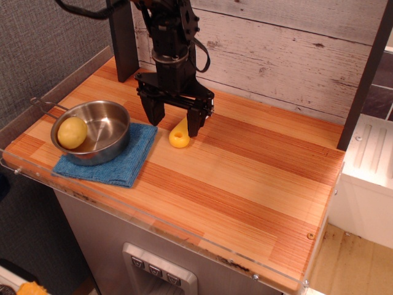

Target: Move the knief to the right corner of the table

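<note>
1. A steel saucepan point(92, 139) is sitting at about 9 o'clock on the table point(258, 184), its thin wire handle point(44, 106) reaching toward 10 o'clock.
2. A yellow ball-like fruit point(72, 132) is lying inside the saucepan, against its left wall.
3. A blue cloth point(126, 161) is lying folded under the saucepan, its free part spreading toward the middle of the table.
4. The black gripper point(174, 125) is hanging from its arm at about 11 o'clock of the table's middle, just to the right of the cloth's upper corner, pointing straight down.
5. Its two fingers point(151, 112) are standing spread apart, one on each side of the knief point(180, 136), and nothing is being clamped between them; the tips are reaching close to the wood.
6. The knief is lying flat on the table between those fingers, nearer the right one; only its yellow handle with the hole at the end is showing, pointing toward 7 o'clock, while the blade is hidden behind the gripper.
7. Whether either finger is touching the handle cannot be told from this view.
8. The right half of the butcher-block top is stretching toward 3 and 5 o'clock, well apart from the knief, with the clear acrylic rim point(184, 230) running along the front edge.
</note>
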Robot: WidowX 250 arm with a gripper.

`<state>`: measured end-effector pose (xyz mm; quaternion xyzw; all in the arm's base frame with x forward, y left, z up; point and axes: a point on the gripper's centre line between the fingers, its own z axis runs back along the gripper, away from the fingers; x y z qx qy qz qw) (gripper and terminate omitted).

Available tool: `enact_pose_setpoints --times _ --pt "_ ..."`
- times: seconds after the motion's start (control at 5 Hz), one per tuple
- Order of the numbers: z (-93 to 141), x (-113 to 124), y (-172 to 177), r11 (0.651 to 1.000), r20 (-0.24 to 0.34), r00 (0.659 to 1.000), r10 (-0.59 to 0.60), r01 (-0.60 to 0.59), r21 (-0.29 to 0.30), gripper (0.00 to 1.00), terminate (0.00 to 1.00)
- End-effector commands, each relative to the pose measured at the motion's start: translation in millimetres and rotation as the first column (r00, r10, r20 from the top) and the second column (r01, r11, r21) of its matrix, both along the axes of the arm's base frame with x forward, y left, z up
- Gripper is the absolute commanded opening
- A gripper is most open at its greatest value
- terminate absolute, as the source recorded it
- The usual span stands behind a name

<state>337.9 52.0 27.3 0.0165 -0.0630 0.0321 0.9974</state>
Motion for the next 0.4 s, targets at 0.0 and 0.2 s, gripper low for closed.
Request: enact_pose_setpoints --times 0.0,0.2 --pt "-12.5 22.1 -5.9 0.998 0.017 0.998 0.054 -0.054 -0.022 1.0 0.0" --pt "-14.1 22.0 -10.3 0.999 0.013 0.999 0.035 -0.035 -0.026 0.0 0.0"
